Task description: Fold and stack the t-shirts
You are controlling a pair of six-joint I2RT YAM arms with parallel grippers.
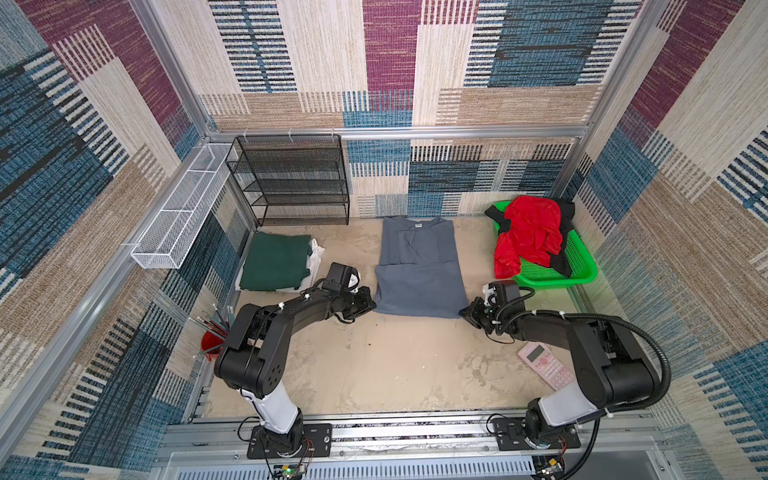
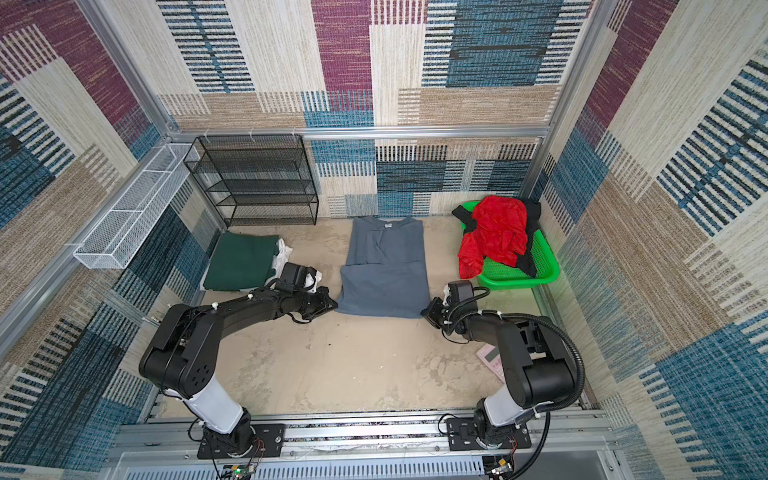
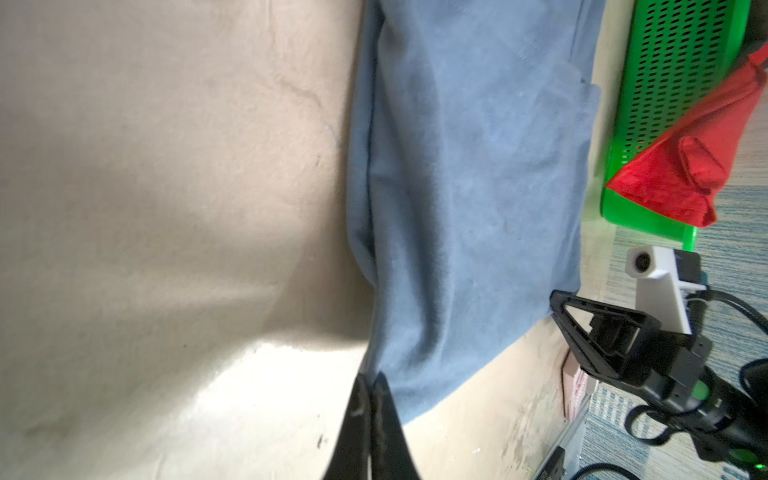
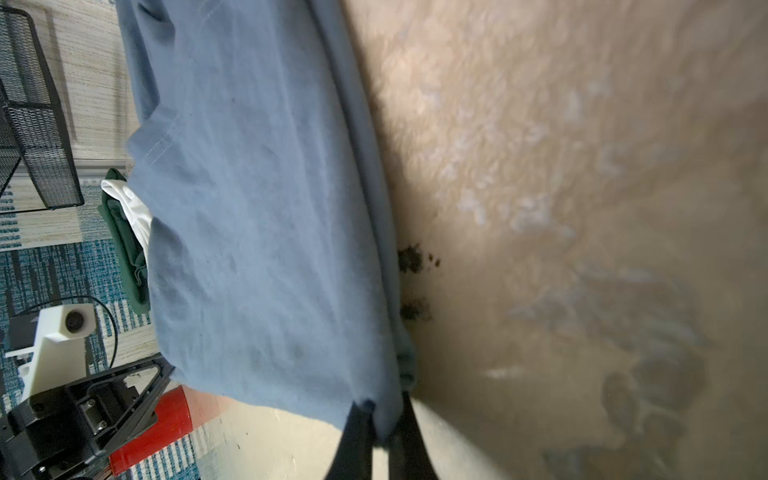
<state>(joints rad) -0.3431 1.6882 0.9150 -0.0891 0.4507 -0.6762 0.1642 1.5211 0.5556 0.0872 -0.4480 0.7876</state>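
No writing, brand, number or sign can be read anywhere: the small pale neck tag [image 1: 418, 225] on the slate grey t-shirt [image 1: 419, 274] and the keys of the pink calculator [image 1: 544, 365] on the worktop [image 1: 374, 365] are too small and blurred to make out.

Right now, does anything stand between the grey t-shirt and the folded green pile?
No loose object does: bare table separates the grey t-shirt from the green pile. Only the left gripper, shut on its near corner, borders that gap.
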